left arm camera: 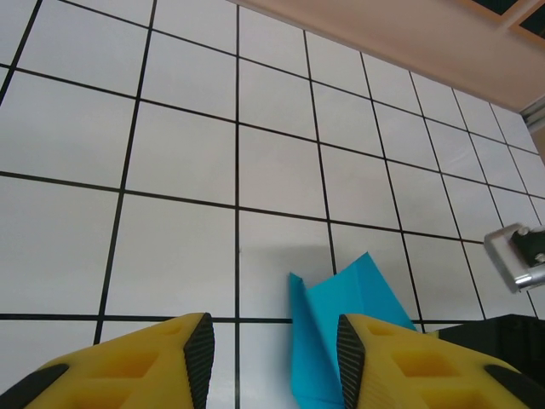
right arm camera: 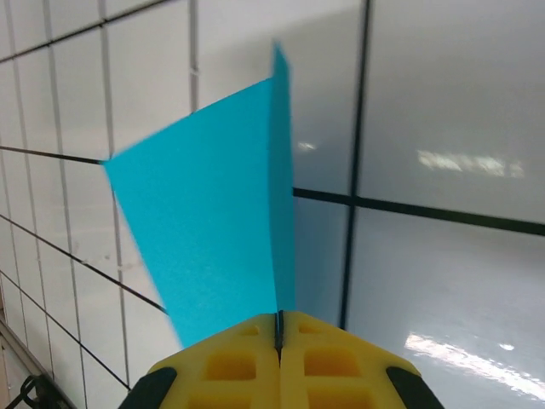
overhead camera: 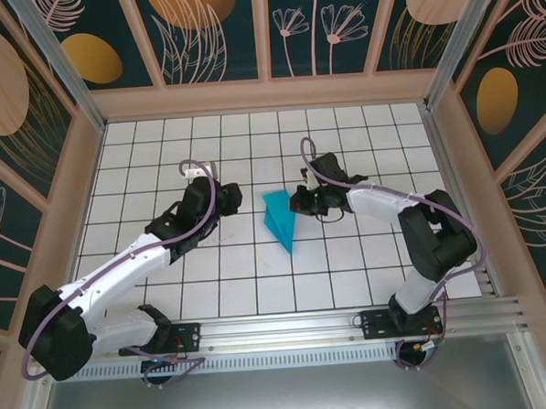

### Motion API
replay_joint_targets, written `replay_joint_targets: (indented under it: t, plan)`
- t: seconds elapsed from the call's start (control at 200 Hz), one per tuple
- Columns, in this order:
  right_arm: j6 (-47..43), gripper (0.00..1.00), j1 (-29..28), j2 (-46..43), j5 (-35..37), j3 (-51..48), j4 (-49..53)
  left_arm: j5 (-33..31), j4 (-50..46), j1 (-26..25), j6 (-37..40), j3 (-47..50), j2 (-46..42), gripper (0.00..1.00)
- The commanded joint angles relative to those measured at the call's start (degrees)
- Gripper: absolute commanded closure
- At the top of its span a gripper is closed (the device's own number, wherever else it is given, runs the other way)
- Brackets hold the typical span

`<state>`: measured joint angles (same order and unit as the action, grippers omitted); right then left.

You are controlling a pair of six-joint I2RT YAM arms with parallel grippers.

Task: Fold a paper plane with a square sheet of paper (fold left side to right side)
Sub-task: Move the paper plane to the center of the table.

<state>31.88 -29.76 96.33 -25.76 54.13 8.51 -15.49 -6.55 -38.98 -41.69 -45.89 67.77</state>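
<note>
Right gripper (right arm camera: 279, 328) pinched shut on the paper plane (overhead camera: 279, 221), middle of the table (overhead camera: 349, 255); left gripper (left arm camera: 274, 341) part-open and empty, just left of it. I reckon folding is mostly done (already a pointed dart); what's left: flatten the raised flap, let go.

This looks like a robotics lab test cell, not a lived-in room: a white table (overhead camera: 168, 297) ruled in a black grid sits boxed in by a pale frame (overhead camera: 267, 95). Around the table stand dark panels (overhead camera: 218, 33) painted with leaves and flowers. Along its near edge runs an aluminium rail (overhead camera: 288, 325) with a left arm (overhead camera: 121, 267) and a right arm (overhead camera: 430, 233) bolted on.
</note>
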Motion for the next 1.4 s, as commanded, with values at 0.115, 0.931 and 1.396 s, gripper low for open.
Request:
replay_joint_targets:
  t: [0.115,0.931,1.396]
  plan:
    - [-2.1,0.88,3.3,2.6,0.8,-2.8,-1.9,-0.6,-0.6,0.1,-0.4,0.6,-0.1,0.54]
    - [-0.6,0.44,-11.7,-7.4,17.7,0.2,20.6,-4.1,3.1,0.1,0.0,3.6,-4.2,0.03]
    - [-1.6,0.44,-14.0,0.3,19.9,3.2,20.5,-4.0,2.8,0.0,0.2,3.5,-3.9,0.02]
